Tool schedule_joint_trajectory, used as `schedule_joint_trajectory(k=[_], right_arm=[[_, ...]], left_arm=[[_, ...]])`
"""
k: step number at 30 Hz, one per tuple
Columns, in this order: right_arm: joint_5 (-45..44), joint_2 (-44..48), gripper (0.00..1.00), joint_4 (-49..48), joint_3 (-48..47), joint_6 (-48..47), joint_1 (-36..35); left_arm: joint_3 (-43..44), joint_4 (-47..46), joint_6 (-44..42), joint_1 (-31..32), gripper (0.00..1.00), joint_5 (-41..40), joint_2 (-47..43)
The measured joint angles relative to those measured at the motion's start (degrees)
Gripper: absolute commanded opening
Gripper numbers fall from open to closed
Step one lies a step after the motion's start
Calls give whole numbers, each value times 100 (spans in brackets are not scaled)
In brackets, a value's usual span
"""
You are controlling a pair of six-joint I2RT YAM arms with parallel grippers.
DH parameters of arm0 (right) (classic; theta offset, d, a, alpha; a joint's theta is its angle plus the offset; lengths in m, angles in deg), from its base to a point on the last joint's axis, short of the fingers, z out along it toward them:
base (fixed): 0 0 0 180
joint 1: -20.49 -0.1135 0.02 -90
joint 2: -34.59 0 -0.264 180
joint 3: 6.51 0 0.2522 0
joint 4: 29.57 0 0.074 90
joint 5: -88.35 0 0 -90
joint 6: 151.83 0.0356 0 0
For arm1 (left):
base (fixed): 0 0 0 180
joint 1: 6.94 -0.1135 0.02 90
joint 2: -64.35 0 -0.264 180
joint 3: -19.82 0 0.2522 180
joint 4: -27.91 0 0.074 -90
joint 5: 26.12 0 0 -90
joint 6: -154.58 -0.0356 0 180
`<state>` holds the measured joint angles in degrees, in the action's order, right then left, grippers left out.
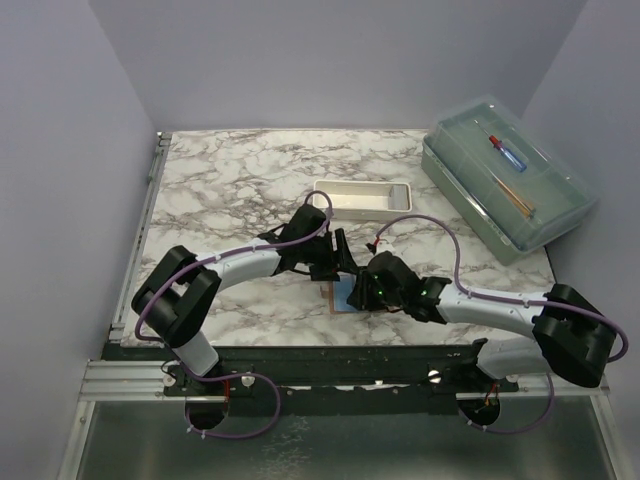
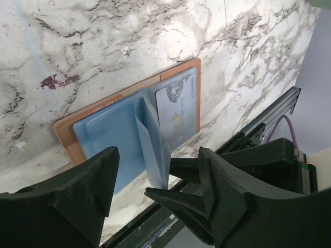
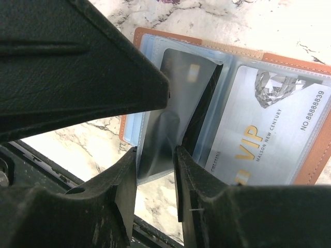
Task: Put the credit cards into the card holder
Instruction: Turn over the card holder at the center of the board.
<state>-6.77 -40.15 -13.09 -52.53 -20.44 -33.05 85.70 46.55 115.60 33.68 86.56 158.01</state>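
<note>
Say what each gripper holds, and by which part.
Right gripper pinches the clear inner sleeve of the card holder by its free edge; left gripper holds nothing.

You are looking at a white marble-patterned table [image 1: 220, 190] with grey veining. It is carrying three things. A white tray [image 1: 360, 212] is sitting near the middle. A clear lidded box [image 1: 470, 205] is resting at the far right corner, right beside the tray. The card holder [image 2: 178, 70] is lying open, flat, close to the near edge. A small reddish stain [image 2: 51, 81] is showing on the surface just beyond it.
</note>
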Motion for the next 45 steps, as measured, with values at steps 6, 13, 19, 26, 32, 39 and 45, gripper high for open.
schedule_joint_trajectory(k=[6,13,19,26,32,39,45], right_arm=[[-2,35,35,-94,72,44,2],[-2,35,35,-98,72,59,2],[-4,35,36,-96,72,61,2],[-4,37,36,-96,72,61,2],[-2,35,36,-94,72,61,0],[-2,35,36,-94,72,63,2],[-4,35,36,-94,72,61,2]], left_arm=[[37,116,-52,0,69,0,0],[297,66,-55,0,68,9,0],[380,-31,-42,2,68,122,61],[380,-90,-24,50,67,170,197],[380,-164,9,109,67,199,260],[380,-186,42,114,68,195,240],[378,-129,90,114,68,188,111]])
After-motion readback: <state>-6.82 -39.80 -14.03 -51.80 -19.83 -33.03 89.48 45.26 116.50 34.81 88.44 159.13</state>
